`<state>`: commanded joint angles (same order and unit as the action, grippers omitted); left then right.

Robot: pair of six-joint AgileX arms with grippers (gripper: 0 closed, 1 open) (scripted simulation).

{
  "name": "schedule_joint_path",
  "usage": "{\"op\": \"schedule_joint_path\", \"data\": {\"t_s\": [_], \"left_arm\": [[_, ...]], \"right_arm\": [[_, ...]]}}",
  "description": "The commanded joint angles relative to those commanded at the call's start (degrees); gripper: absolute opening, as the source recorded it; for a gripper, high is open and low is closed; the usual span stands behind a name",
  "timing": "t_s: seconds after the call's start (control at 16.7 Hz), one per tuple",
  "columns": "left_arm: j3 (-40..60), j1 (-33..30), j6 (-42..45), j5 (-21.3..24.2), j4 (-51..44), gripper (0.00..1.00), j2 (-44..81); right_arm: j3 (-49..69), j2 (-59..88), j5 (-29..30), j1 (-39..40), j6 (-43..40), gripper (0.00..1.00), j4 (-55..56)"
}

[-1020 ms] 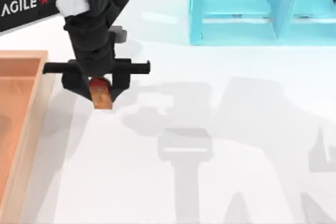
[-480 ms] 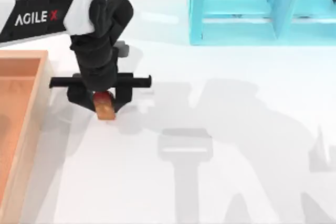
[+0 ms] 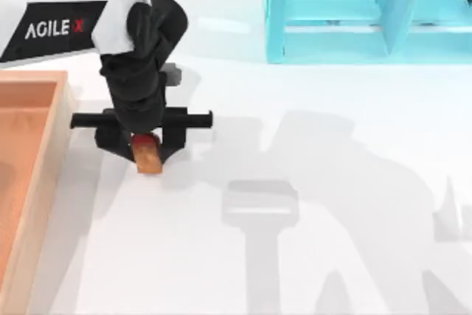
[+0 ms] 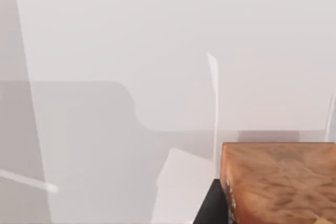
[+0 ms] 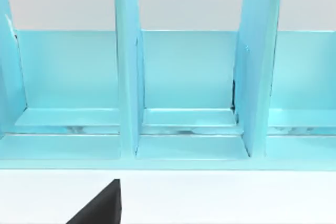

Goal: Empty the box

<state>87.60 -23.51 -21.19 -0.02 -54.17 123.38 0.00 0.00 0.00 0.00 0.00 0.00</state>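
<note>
Since a second ago our left gripper (image 3: 147, 154) has carried its load down the top view and slightly to the right, away from the far edge of the table (image 3: 332, 204); over the last half second it has barely shifted. Its fingers are clamped on a small orange-brown block (image 3: 147, 156) with a red top end, and the block's lower end sticks out below the black fingers. We hold it over bare white tabletop, just to the right of the box (image 3: 46, 160), whose tan rim wall and orange-brown floor sit at the table's left side. The block is outside the box, clear of its rim. From our left wrist view the block (image 4: 281, 182) shows as a wood-grained face, with a dark finger (image 4: 212, 205) beside it and pale table beyond. A turquoise shelf (image 3: 369, 12) with upright dividers stands at the far right of the table, well apart from the block. Our right wrist view faces that shelf (image 5: 189, 93) and its open compartments, with a black finger tip (image 5: 102, 205) low in the picture; we cannot tell whether our right gripper is spread or pressed together.
</note>
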Motion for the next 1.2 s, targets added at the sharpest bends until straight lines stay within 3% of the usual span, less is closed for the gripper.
{"op": "schedule_joint_path", "data": {"t_s": [0.6,1.2], "left_arm": [[0.0,0.0,0.0,0.0,0.0,0.98,0.0],[0.1,0.1,0.0,0.0,-0.1,1.00,-0.1]], "right_arm": [[0.0,0.0,0.0,0.0,0.0,1.00,0.0],[0.0,0.0,0.0,0.0,0.0,1.00,0.0]]}}
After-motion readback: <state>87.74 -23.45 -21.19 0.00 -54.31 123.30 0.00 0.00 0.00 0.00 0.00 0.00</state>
